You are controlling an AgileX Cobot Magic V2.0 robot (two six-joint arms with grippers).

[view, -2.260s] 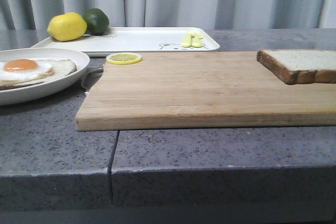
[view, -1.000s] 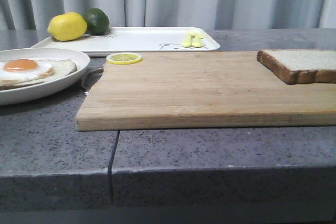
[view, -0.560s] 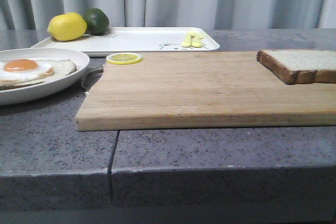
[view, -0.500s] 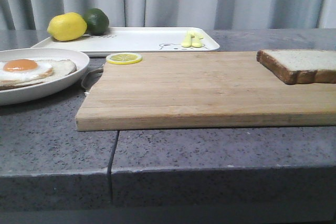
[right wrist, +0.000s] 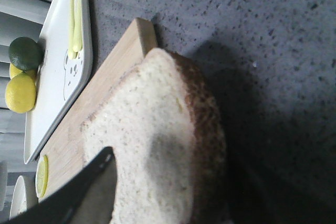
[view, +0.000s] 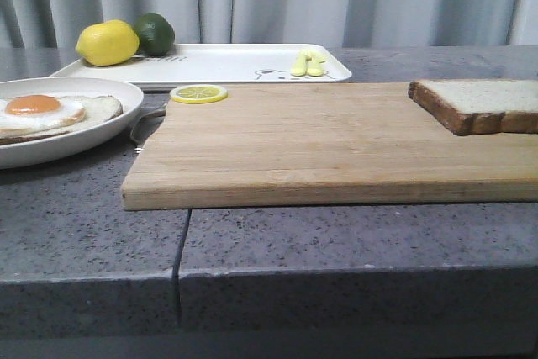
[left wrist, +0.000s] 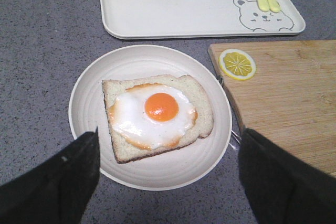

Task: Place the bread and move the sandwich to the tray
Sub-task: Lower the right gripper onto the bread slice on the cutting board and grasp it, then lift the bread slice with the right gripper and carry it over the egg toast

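The bread lies on the right end of the wooden cutting board, partly cut off by the view's edge. In the right wrist view my right gripper straddles the bread. One finger stands over its pale face and the other is hidden in the dark beside the crust. The egg-topped bottom slice lies on the round white plate at the left. My left gripper hangs open and empty above that plate. The white tray lies at the back.
A lemon and a lime sit on the tray's left end and yellow cutlery on its right end. A lemon slice lies on the board's far left corner. The grey counter's front edge is near.
The bread has shifted slightly to the left on the cutting board. Nothing else has moved.
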